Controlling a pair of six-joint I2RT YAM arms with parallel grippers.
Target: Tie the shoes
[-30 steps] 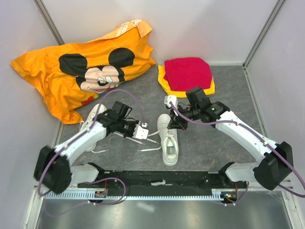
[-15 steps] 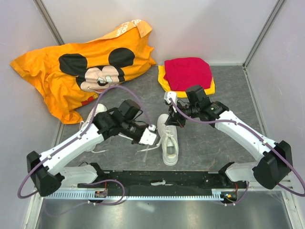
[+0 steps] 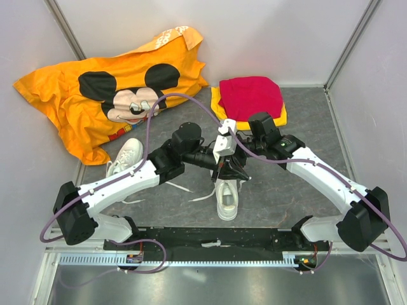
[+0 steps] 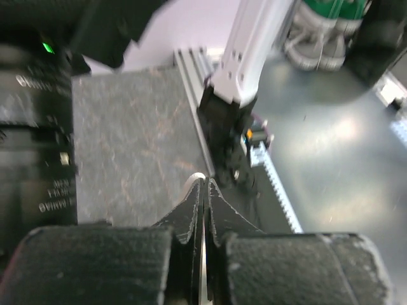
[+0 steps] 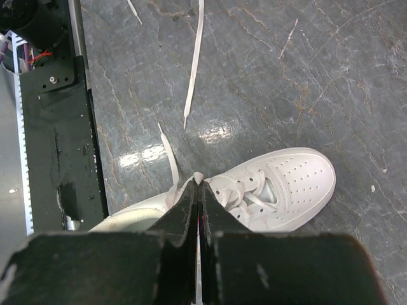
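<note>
Count: two shoes. The first shoe [image 3: 129,154] lies just beside the near hem of the orange shirt [image 3: 70,95]. The second shoe [image 5: 280,184] sits well apart from the shirt, toward the arm bases, under both pincers.

The right gripper [image 5: 198,184] is pinched tight on a lace [image 5: 170,159] rising from the second shoe. The left gripper [image 4: 204,190] is also closed, with a white sliver between its pads; I can't tell what it is.

Laces look flat, limp, light and slippery. I'd pinch across the flat face, near the eyelets. The shoe is light and may drag.

Also one shirt and two folded cloths, the red cloth [image 3: 249,95] on the yellow cloth [image 3: 219,109].
</note>
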